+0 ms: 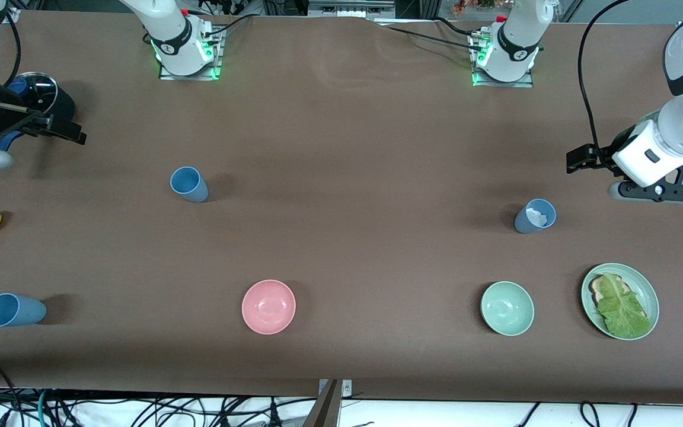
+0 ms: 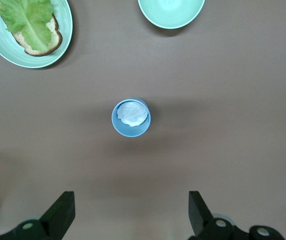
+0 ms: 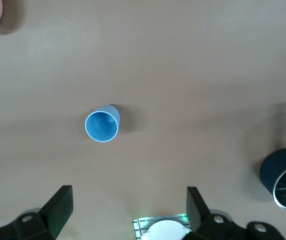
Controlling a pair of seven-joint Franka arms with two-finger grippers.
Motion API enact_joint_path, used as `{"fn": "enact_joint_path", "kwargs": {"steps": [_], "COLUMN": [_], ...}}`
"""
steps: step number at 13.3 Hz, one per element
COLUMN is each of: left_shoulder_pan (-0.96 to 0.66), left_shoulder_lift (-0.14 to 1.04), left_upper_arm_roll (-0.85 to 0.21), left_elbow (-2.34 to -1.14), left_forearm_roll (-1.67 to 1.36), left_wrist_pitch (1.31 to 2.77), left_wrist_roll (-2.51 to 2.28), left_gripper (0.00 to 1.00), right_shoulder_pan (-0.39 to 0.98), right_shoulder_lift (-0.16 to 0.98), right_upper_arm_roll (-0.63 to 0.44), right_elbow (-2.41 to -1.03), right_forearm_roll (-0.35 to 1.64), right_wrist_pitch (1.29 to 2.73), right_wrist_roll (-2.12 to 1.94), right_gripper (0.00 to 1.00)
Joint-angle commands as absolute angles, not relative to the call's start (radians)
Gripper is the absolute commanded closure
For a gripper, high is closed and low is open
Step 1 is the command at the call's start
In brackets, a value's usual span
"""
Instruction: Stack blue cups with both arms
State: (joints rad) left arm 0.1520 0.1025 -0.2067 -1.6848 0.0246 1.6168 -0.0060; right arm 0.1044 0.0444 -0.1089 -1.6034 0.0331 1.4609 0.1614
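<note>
Nearest me I see one blue cup (image 1: 14, 310) at the right arm's end of the table. Farther back stand a cup with white paper inside (image 1: 535, 216) and an empty cup (image 1: 188, 184). My left gripper (image 2: 131, 212) and right gripper (image 3: 129, 210) hang spread wide over the table, empty.
</note>
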Motion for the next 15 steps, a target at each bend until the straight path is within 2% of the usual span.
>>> {"fn": "enact_joint_path", "kwargs": {"steps": [1, 7, 9, 15], "left_shoulder_pan": [0.15, 0.15, 0.153, 0.146], "left_shoulder_lift": [0.104, 0.107, 0.143, 0.225], "left_upper_arm_roll": [-0.206, -0.206, -0.206, -0.207], "left_elbow": [-1.69, -1.693, -1.71, -1.945], "left_forearm_roll": [0.002, 0.003, 0.003, 0.063], "left_wrist_pitch": [1.618, 1.627, 1.652, 2.04], "left_wrist_roll": [0.003, 0.005, 0.005, 0.005], "left_gripper": [0.0, 0.0, 0.01, 0.02], "right_shoulder_pan": [0.1, 0.1, 0.1, 0.1], "right_shoulder_lift": [0.051, 0.051, 0.051, 0.051], "right_upper_arm_roll": [-0.107, -0.107, -0.107, -0.107], "right_elbow": [-1.585, -1.585, -1.585, -1.585], "right_forearm_roll": [0.04, 0.04, 0.04, 0.04], "right_wrist_pitch": [1.443, 1.443, 1.443, 1.443], "right_wrist_roll": [0.173, 0.173, 0.173, 0.173], "right_gripper": [0.0, 0.0, 0.0, 0.0]}}
